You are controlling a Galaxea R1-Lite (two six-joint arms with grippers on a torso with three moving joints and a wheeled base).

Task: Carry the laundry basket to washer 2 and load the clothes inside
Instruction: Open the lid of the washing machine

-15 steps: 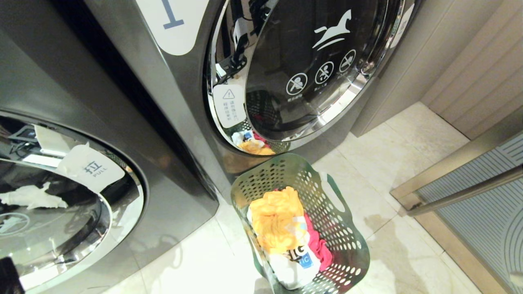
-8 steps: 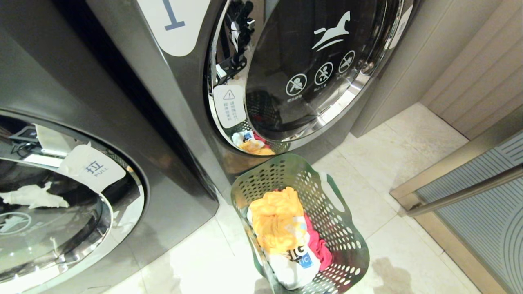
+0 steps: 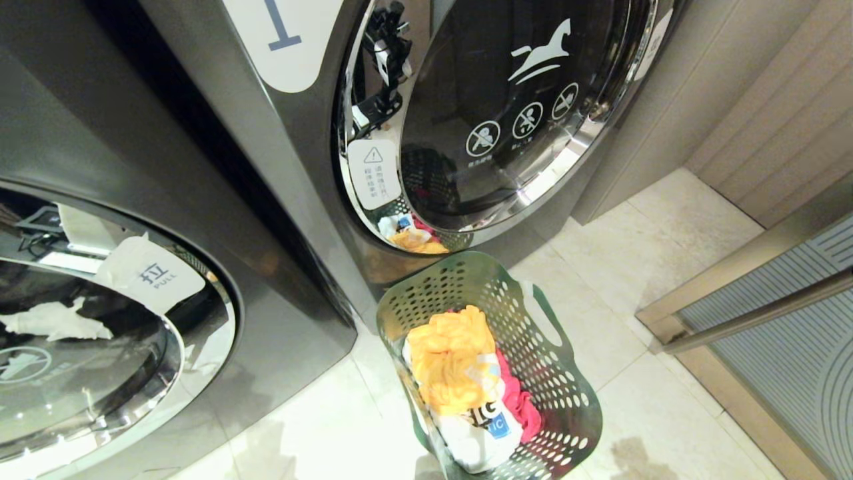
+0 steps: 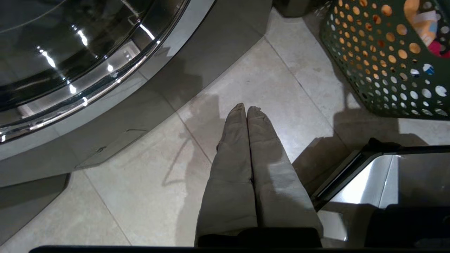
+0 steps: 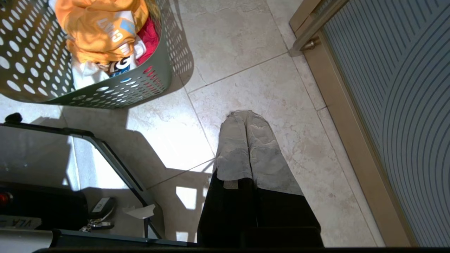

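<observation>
The green laundry basket (image 3: 426, 293) stands on the tiled floor before the grey washer labelled "1" (image 3: 280, 40), whose door is shut. Inside lie the clothes: a yellow garment (image 3: 450, 360), a white printed shirt (image 3: 476, 440) and a red-magenta garment (image 3: 523, 403). Another grey washer (image 3: 200, 220) at the left shows a "PULL" tag; its number is out of view, so I cannot tell if it is washer 2. My left gripper (image 4: 246, 107) is shut and empty over the floor, left of the basket (image 4: 372, 70). My right gripper (image 5: 246, 113) is shut and empty, right of the basket (image 5: 147, 80).
A framed door with ribbed glass (image 3: 766, 320) runs along the right. A beige panelled wall (image 3: 766, 100) stands beyond washer 1. My own base (image 5: 35, 158) sits just on the near side of the basket. Open tile lies between basket and door frame.
The dark arm tips at the head view's lower corners have gone out of view, and their floor shadows have pulled back. The basket and clothes have not moved.
</observation>
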